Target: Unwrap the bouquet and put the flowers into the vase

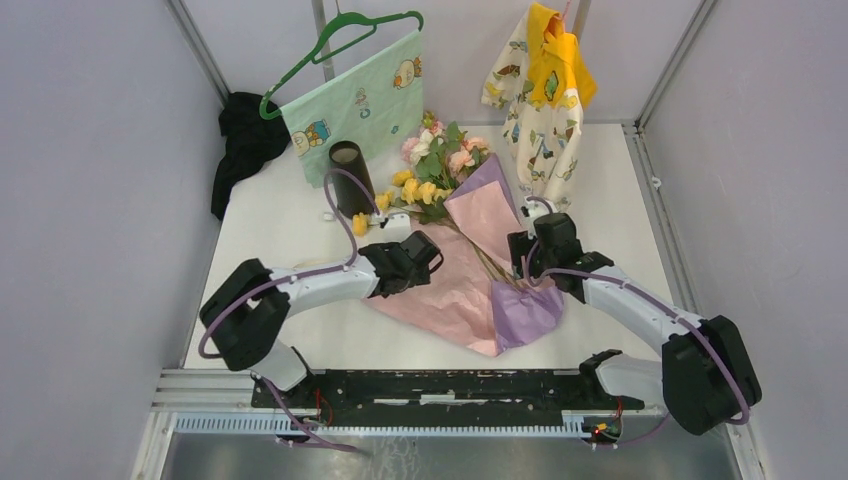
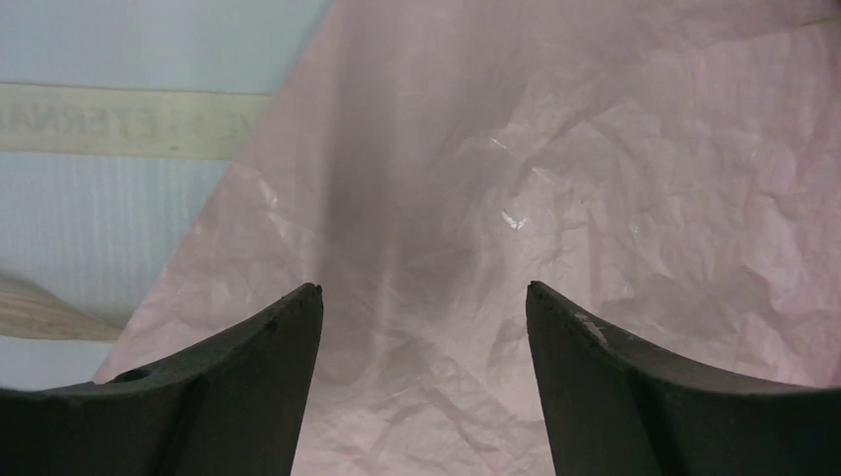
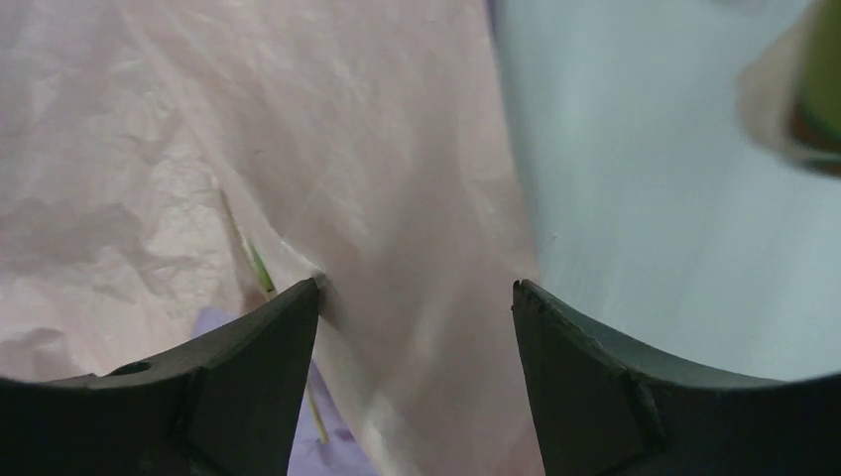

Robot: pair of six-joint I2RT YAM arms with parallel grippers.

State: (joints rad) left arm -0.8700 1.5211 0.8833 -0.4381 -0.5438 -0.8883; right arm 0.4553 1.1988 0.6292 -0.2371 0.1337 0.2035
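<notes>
1. Two sets of jaws stand wide, gripping nothing: left gripper (image 2: 423, 290) and right gripper (image 3: 417, 286) over the pink paper (image 1: 440, 300).
2. The bouquet (image 1: 480, 215) lies mid-frame, flowers (image 1: 432, 170) beside the upright vase (image 1: 350, 178), upper centre.

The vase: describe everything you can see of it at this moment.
The vase is a plain black cylinder, tall and narrow, standing upright on the white table with its round mouth open and no stems inside. It sits just left of the flowers, in front of a hanging green cloth.
</notes>
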